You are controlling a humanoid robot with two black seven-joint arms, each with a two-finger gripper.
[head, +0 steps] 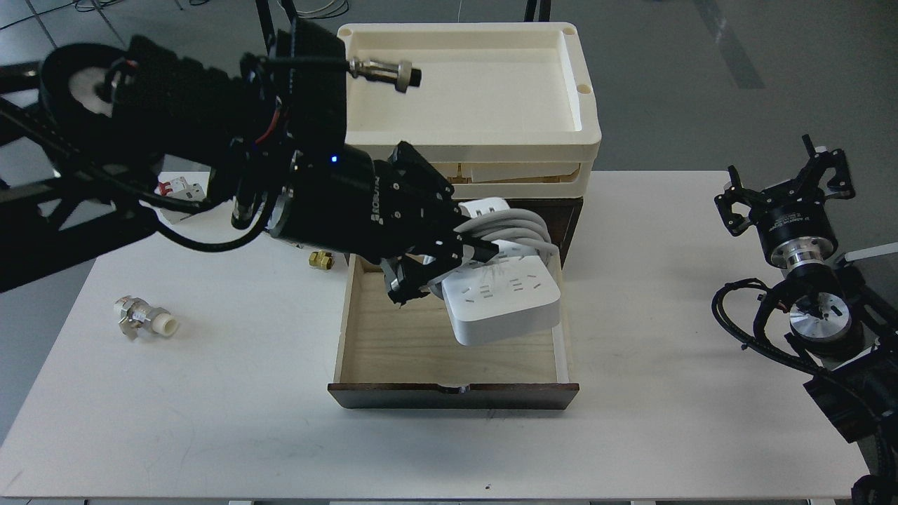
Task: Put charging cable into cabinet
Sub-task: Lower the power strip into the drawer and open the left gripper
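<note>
Strip held over the open drawer by the left gripper.

The left gripper's fingers are clamped on the strip's coiled grey cord, and the white strip hangs tilted above the right half of the drawer, its socket face up and its near end dipping toward the light wood floor; whether it touches the floor cannot be told. The drawer is pulled out toward the near edge of the white table from the dark cabinet, which carries stacked cream trays. The right gripper waits well apart at the far right over the table's edge, fingers spread and holding nothing. Left of the drawer lie a small brass fitting, a white-tipped valve and, farther off, a breaker with red switches.
</note>
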